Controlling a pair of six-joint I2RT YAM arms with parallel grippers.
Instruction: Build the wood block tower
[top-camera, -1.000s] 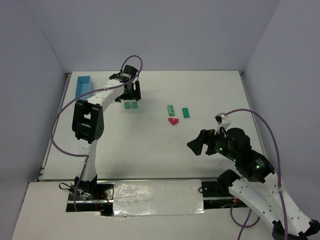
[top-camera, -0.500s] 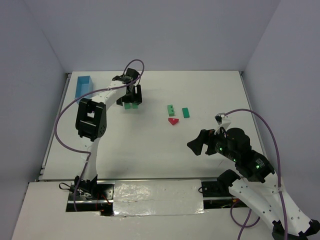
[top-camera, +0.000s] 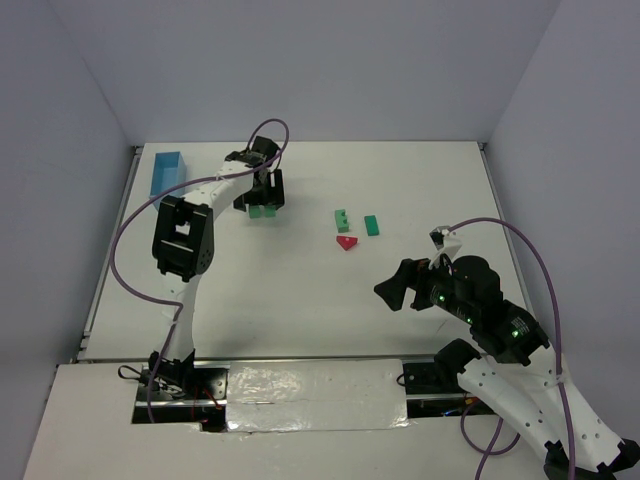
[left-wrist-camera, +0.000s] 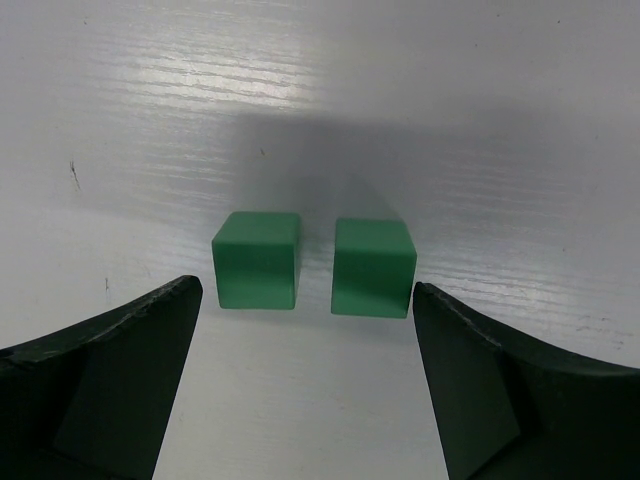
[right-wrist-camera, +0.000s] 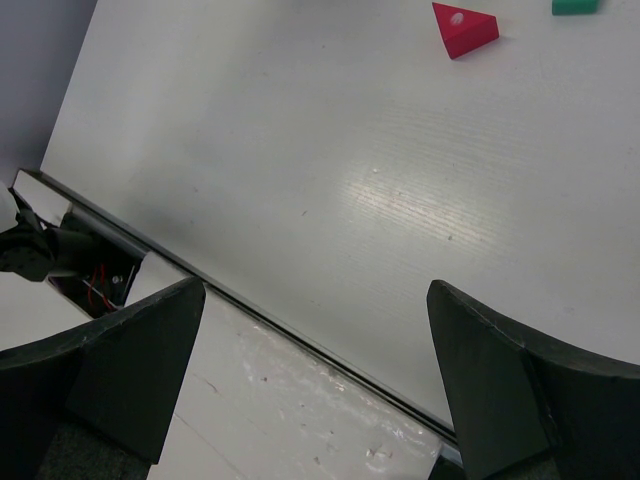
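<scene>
Two green cubes (left-wrist-camera: 258, 259) (left-wrist-camera: 372, 267) sit side by side with a narrow gap, just ahead of my open left gripper (left-wrist-camera: 308, 390). In the top view they show as a green pair (top-camera: 262, 211) under my left gripper (top-camera: 262, 192). A notched green block (top-camera: 342, 219), a flat green block (top-camera: 372, 225) and the red roof piece (top-camera: 347, 242) lie mid-table. The red roof piece (right-wrist-camera: 464, 28) also shows in the right wrist view. My right gripper (top-camera: 392, 291) is open and empty, raised near the front right.
A light blue box (top-camera: 167, 172) stands at the back left by the table edge. The table's front edge with a metal strip (right-wrist-camera: 250, 310) runs under my right gripper. Grey walls close the back and sides.
My left gripper moved down and slightly toward the front right over the two green cubes between one second ago and half a second ago. The right arm has not moved.
</scene>
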